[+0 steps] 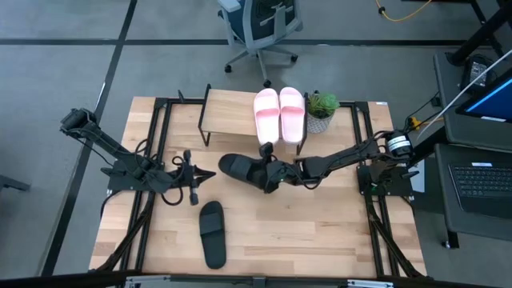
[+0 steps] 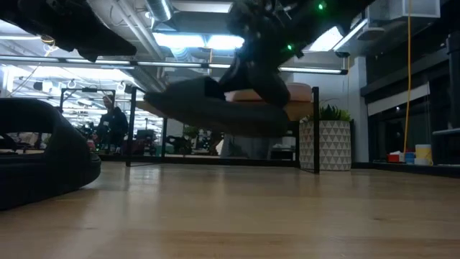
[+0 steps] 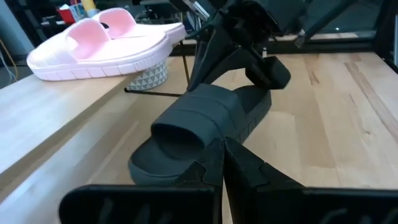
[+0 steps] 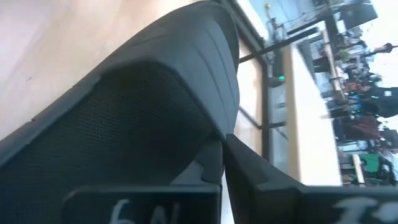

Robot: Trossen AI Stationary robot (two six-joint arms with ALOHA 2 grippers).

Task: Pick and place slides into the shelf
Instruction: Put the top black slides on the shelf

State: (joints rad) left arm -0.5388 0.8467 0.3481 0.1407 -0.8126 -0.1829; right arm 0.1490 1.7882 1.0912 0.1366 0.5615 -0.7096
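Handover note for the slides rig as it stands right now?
Right pincer: shut on the black slide at its strap, lifted clear of the table in the low view.
Left pincer: shut, empty, parked at table left.
Done: both pink slides sit side by side on the shelf.
Left: place the held slide on the shelf, then fetch the second black slide lying near the table's front edge.

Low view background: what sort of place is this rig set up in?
Probably a lab or open workshop: long ceiling light strips, a rolling office chair on grey floor, and a laptop beside the table.
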